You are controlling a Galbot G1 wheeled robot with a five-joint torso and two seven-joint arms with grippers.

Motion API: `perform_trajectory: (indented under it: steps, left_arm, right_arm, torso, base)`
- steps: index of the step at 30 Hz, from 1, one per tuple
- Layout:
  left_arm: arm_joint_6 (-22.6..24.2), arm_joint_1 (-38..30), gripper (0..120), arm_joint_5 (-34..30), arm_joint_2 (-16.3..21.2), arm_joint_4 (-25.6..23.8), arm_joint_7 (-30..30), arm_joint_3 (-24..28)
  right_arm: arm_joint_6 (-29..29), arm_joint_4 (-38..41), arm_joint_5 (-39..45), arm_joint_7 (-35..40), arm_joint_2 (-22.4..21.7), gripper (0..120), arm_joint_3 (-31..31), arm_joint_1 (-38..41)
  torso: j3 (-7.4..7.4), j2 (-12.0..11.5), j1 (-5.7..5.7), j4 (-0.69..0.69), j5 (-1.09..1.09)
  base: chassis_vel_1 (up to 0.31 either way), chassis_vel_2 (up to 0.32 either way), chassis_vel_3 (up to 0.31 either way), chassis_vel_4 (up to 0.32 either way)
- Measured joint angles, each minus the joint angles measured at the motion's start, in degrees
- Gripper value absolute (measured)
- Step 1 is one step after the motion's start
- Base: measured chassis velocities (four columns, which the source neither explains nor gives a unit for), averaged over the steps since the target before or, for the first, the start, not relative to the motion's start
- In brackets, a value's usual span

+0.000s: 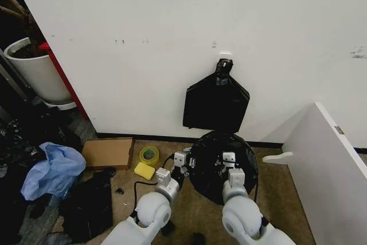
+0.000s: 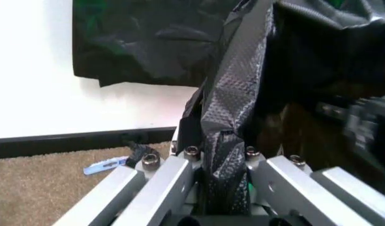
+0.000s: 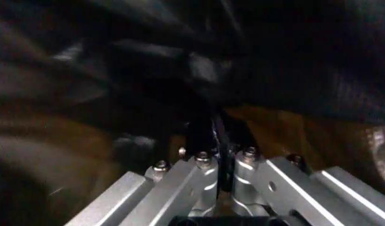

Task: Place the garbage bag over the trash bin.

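Left gripper (image 2: 220, 155) fingers clamped on a fold of the garbage bag (image 1: 222, 164), right gripper (image 3: 218, 141) fingers pinched shut on its film, glossy black bag draped over the trash bin between both grippers, hiding the bin's inside, yellow sponge (image 1: 144, 170) beside the left gripper.

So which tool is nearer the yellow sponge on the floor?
The left tool. It grips the garbage bag at its left edge, beside the yellow sponge. The right tool holds the bag farther right, over the bin.
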Motion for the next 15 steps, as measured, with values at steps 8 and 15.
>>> perform_trajectory:
  steps: [8,15]
  left_arm:
    - [0.1,0.0,0,0.4,0.1,-0.3,0.1,0.9]
    - [0.2,-0.1,0,0.5,0.3,-0.5,0.1,0.5]
  right_arm:
    - [1.4,-5.8,-3.1,0.5,2.4,0,1.8,2.3]
    - [0.5,-3.9,-4.1,0.5,1.9,0,1.5,1.2]
  torso:
    - [0.0,0.0,0.0,-0.01,0.0]
    - [0.0,0.0,0.0,-0.01,0.0]
  base:
    - [0.0,0.0,0.0,0.0]
    - [0.0,0.0,0.0,0.0]
